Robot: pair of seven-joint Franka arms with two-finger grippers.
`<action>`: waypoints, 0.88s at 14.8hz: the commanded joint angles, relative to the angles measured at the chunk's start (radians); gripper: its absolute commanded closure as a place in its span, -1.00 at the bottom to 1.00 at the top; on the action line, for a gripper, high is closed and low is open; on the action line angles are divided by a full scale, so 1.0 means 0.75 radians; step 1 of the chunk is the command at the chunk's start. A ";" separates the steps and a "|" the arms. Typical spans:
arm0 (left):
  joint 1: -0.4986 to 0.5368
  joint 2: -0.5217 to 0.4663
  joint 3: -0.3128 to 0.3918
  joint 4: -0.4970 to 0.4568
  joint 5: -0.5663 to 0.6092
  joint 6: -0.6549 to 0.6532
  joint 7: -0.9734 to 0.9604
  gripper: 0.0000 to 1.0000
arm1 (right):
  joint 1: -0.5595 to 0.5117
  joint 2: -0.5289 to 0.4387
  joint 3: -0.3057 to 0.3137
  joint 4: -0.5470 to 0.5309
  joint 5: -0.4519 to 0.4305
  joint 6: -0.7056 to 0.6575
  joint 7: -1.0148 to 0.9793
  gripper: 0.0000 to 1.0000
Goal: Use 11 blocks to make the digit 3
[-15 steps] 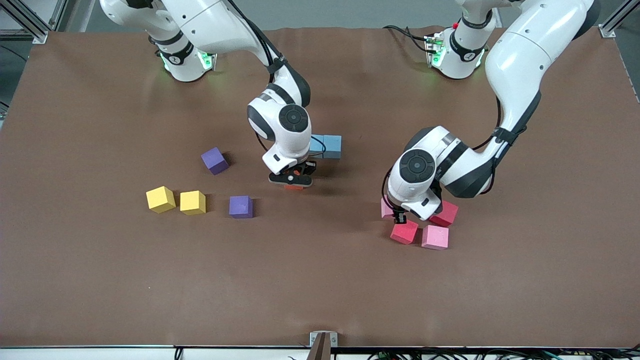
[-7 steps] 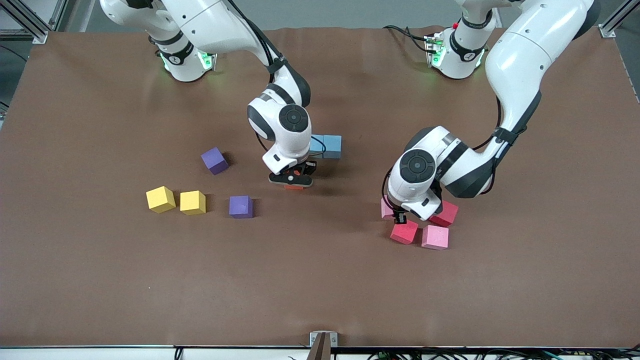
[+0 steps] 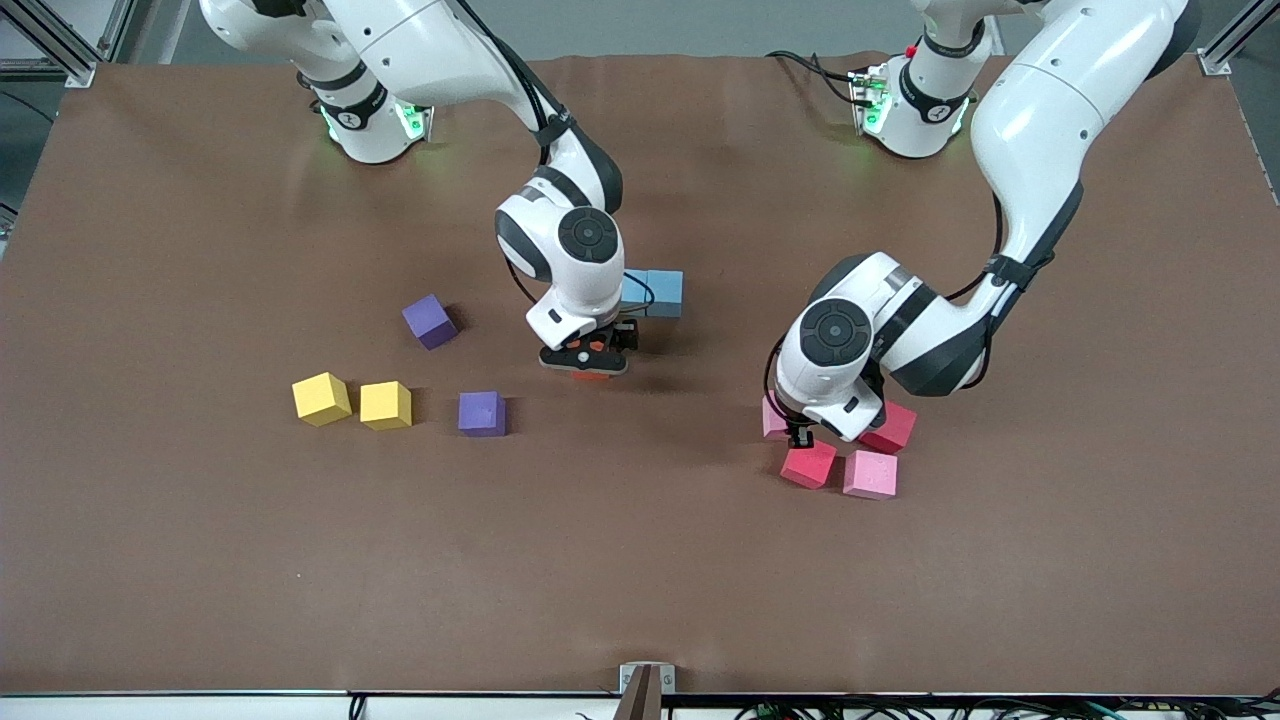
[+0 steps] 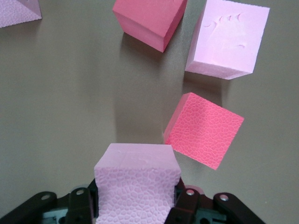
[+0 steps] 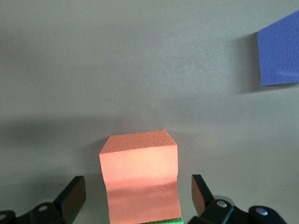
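**Barely started on the 3, honestly**

While the right gripper is seen with fingers spread wide on either side of the orange block, that block sits on the table touching a green block, close to 2 light blue blocks. So only a blue bar and the start of the column can be counted as placed. A pink block is clamped in the left gripper, raised above 2 red blocks and another pink one. 2 purple blocks are left loose toward the right arm's end, beside 2 yellow cubes. Most of the figure is judged unbuilt.
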 commanded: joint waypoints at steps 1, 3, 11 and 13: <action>-0.013 -0.001 0.002 0.020 -0.013 -0.006 0.020 0.21 | -0.005 -0.010 0.002 0.000 -0.014 -0.033 -0.032 -1.00; -0.033 0.030 0.004 0.062 -0.015 -0.004 0.012 0.21 | -0.009 -0.024 0.000 0.000 -0.014 -0.080 -0.028 -1.00; -0.129 0.079 0.004 0.140 -0.028 -0.001 -0.001 0.19 | -0.183 -0.214 -0.002 -0.012 -0.002 -0.311 0.134 -1.00; -0.148 0.089 0.004 0.140 -0.028 -0.001 -0.017 0.19 | -0.205 -0.241 -0.002 -0.008 0.000 -0.336 0.136 -1.00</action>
